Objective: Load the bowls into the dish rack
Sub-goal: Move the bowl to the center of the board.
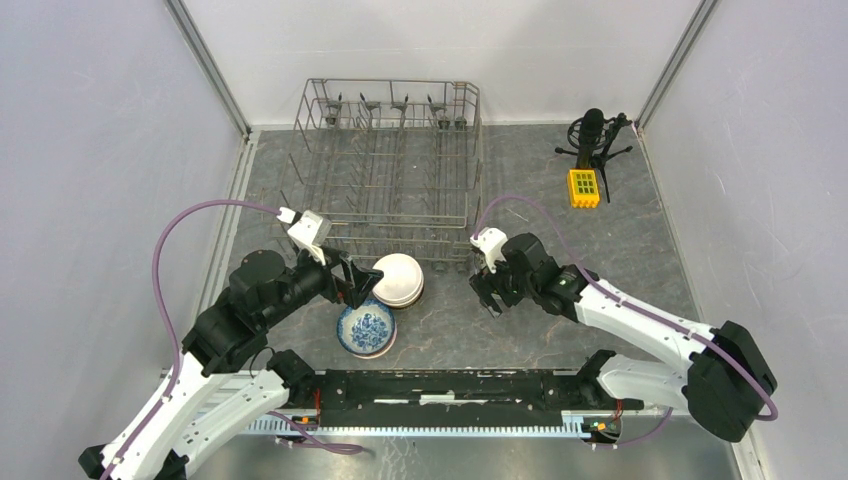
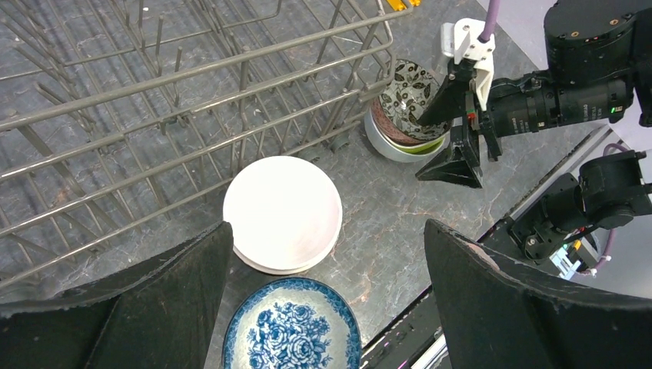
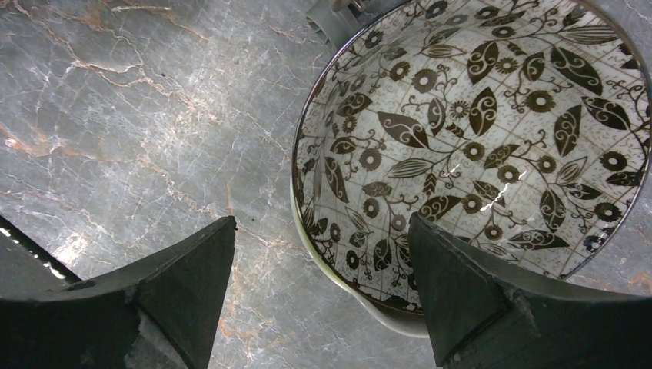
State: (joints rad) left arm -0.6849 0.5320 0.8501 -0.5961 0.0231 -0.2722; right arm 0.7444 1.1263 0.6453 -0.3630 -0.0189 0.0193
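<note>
Left gripper (image 1: 357, 285) spread wide, nothing in it, hanging over the white bowl stack (image 2: 282, 214) and the blue-and-white bowl (image 2: 292, 330). White stack sits just near of the dish rack (image 1: 390, 170) front wall. Blue-and-white bowl is just beside it, nearer. Right gripper (image 3: 319, 300) also spread, pinching nothing, straddling the rim of the leaf-patterned bowl (image 3: 469, 138), with one finger over the inside and the other outside over the table (image 3: 115, 115). That bowl tops a stack at the rack's near right corner.
</note>
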